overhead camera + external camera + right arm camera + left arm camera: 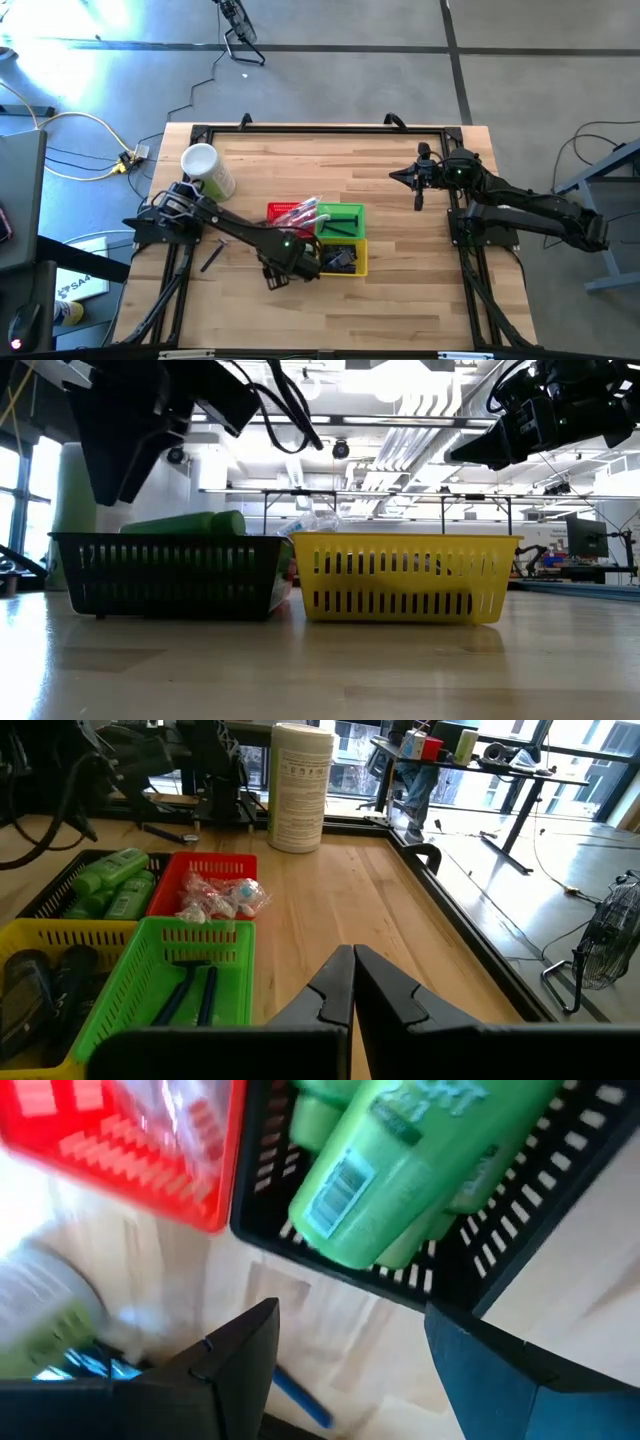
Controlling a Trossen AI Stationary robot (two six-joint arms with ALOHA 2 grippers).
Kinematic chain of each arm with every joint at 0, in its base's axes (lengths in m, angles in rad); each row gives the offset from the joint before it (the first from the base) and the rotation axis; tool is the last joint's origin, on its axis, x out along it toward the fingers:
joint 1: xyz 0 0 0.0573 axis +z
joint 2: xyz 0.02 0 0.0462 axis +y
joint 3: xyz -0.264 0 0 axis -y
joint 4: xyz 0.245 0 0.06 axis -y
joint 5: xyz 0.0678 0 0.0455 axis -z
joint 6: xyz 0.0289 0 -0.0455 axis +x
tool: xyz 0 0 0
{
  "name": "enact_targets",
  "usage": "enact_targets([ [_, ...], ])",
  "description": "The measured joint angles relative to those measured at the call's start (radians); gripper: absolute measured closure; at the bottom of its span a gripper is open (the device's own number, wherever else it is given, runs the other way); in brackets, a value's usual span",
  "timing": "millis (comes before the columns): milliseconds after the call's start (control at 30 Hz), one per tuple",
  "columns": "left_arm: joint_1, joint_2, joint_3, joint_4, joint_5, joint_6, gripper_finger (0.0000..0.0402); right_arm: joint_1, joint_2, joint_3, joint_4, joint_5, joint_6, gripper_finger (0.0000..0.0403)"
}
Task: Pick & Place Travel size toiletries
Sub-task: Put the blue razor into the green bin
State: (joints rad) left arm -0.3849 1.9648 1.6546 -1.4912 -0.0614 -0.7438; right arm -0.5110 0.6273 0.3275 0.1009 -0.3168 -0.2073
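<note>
Four small baskets stand together mid-table. The black basket (500, 1230) holds bright green bottles (400, 1160), and the red basket (215, 870) holds clear packets (222, 898). Blue sticks (190, 995) lie in the green basket (340, 218), dark tubes (40, 980) in the yellow basket (405, 588). My left gripper (350, 1380) hangs open, pointing down just left of the black basket. A blue stick (300, 1398) lies on the wood below its fingers, untouched. My right gripper (352, 990) waits shut at the far right, above the table.
A white cup (205, 170) stands at the far left. A dark stick (212, 258) lies on the wood left of the baskets. A blurred white-and-green thing (40, 1315) shows beside my left fingers. Bare wood stretches between the baskets and my right arm.
</note>
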Motion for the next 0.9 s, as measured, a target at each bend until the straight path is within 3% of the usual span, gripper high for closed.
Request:
enact_targets([
  [267,0.004,-0.004,-0.001,0.045,-0.182,0.083,0.0158,0.0,0.0,0.0,0.0,0.0,0.0,0.04],
  [500,-0.129,-0.143,-0.062,0.055,-0.485,0.002,0.0158,0.0,0.01,0.0,0.001,0.001,-0.001,0.04],
  [667,-0.244,-0.333,-0.259,0.247,-0.599,-0.072,0.0158,0.0,0.038,0.0,0.009,0.003,-0.006,0.04],
  [900,-0.27,-0.632,-0.657,0.767,-0.552,0.082,0.0158,0.0,0.099,0.0,0.059,0.001,-0.003,0.04],
])
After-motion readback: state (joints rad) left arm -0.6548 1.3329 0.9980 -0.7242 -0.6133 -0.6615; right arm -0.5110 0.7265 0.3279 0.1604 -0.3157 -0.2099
